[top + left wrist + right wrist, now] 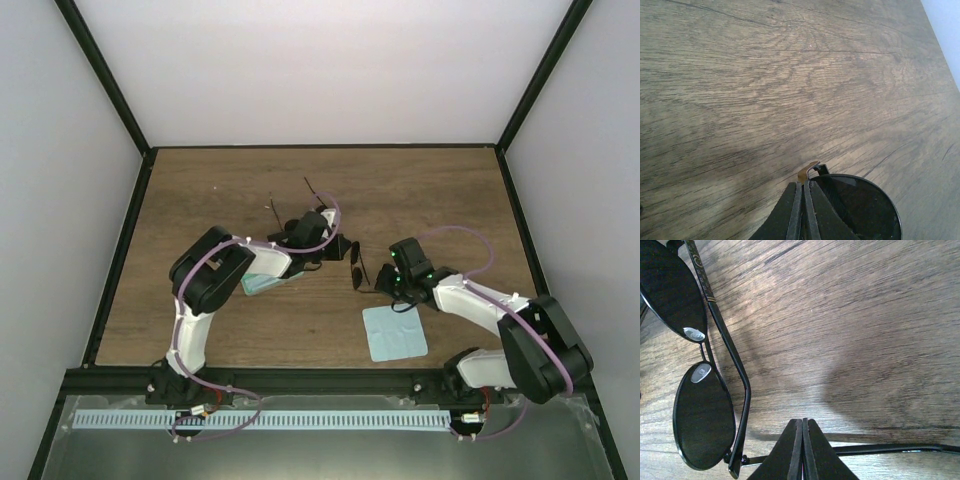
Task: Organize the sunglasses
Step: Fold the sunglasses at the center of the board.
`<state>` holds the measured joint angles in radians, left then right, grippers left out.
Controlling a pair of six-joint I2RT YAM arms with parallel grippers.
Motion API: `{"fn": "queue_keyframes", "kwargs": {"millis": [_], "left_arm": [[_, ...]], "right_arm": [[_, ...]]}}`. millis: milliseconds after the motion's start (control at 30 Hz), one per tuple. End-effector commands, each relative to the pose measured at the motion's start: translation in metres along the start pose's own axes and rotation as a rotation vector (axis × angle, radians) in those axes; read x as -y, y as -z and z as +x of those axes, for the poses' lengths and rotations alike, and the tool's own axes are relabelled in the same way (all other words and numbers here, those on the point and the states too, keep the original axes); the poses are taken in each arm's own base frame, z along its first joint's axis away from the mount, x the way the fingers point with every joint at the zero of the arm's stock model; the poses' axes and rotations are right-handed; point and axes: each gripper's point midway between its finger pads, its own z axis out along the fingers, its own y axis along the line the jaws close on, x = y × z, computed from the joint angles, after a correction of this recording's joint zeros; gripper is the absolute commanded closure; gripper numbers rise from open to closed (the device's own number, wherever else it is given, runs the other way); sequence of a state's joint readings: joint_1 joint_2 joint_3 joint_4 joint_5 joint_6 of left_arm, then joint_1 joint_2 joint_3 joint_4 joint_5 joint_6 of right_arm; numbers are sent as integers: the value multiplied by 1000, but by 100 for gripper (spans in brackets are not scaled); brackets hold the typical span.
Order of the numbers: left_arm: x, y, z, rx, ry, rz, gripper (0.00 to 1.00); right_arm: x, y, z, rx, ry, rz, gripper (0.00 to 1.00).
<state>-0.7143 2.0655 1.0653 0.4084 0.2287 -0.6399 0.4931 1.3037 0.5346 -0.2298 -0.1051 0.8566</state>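
The main risk is the hold itself; each tool has only a sliver of thin wire frame between flat fingers, so a lift or a turn could let a pair swivel, slip out, or strain at the hinge. The right tool (802,426) is closed on the long open temple arm (890,448) of the second pair (705,415), close to the hinge. Raised from there, the lenses would hang off to one side and lever on that joint. The other arm (725,350) is folded across the lenses and might swing loose. Dragging instead of lifting could scuff the lenses on the tabletop (765,75). In the top view the two tools work near each other, so slender arms could catch or tangle if they close in. A light blue cloth (262,284) lies partly under the left arm and might get swept along.

The left tool (803,186) is shut too – a small brassy bit of frame pokes out between its fingertips, so it seems to pinch the first pair (860,205) at the rim. That round dark lens sits just to the right of the fingers, touching them. The second pair lies flat on the wood, its lenses off to the left of the right tool's fingers; a second cloth (395,332) lies on the near side – apart from both pairs
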Motion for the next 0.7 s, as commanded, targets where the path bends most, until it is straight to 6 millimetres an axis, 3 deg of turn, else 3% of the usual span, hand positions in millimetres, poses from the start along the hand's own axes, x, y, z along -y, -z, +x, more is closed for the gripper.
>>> {"fn": "queue_keyframes", "kwargs": {"millis": [0,233,667], "left_arm": [[0,-7,3,-16,-10,6,96],[0,-10,5,-22,-12,12,96],[3,-18,6,-39,0,34,96]], "right_arm": [[-4,1,-2,1,1,-20,99],[-9,16,1,15,18,-71,99],[6,3,12,-53,49,4,99]]}}
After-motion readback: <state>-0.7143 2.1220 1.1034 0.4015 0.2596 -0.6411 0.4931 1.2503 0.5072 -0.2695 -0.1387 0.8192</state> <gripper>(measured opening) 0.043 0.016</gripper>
